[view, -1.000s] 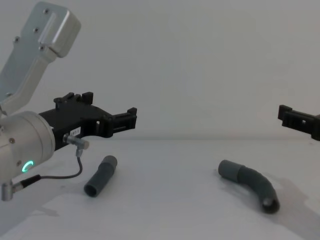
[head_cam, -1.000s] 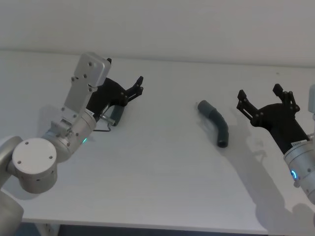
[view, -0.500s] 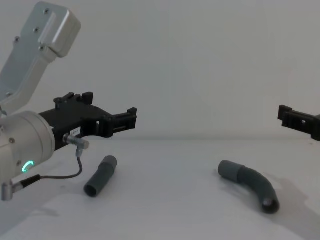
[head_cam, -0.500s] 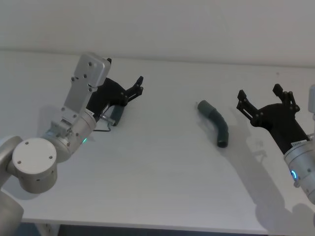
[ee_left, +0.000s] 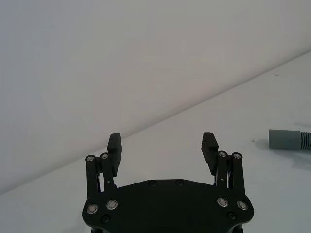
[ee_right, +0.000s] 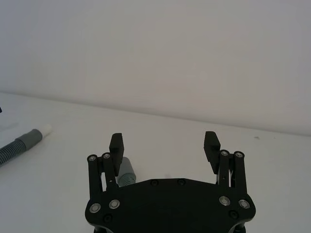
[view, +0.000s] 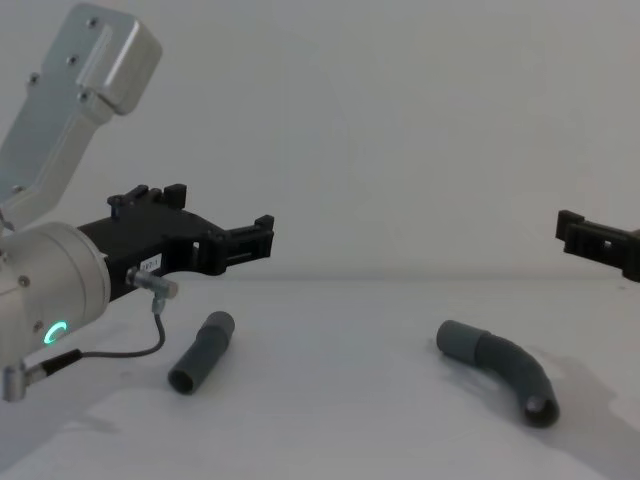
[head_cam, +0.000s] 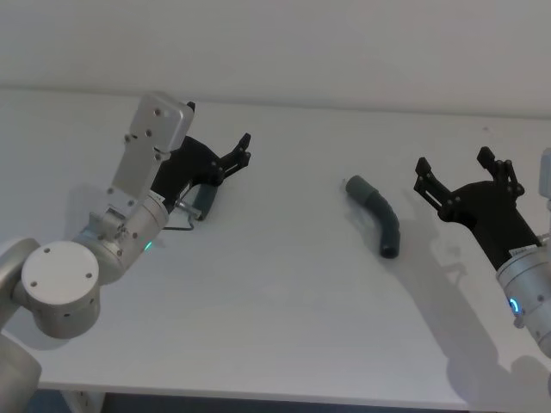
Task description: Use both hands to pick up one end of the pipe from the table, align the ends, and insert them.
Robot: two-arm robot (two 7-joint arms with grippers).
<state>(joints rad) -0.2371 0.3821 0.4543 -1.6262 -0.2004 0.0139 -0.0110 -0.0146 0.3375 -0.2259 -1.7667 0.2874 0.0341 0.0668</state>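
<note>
Nothing moved: left tool (ee_left: pixel 162 143) spread, hovering over short tube (view: pixel 202 352) toward counter's (head_cam: pixel 275 301) left edge; right tool (ee_right: pixel 164 141) spread near curved hose (view: pixel 500 365).

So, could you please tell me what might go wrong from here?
The short tube lies loose below the open left hand; being round, it could roll away if nudged. The curved hose lies left of the open right hand; gripped far from its collar, it may swing and misalign.
</note>
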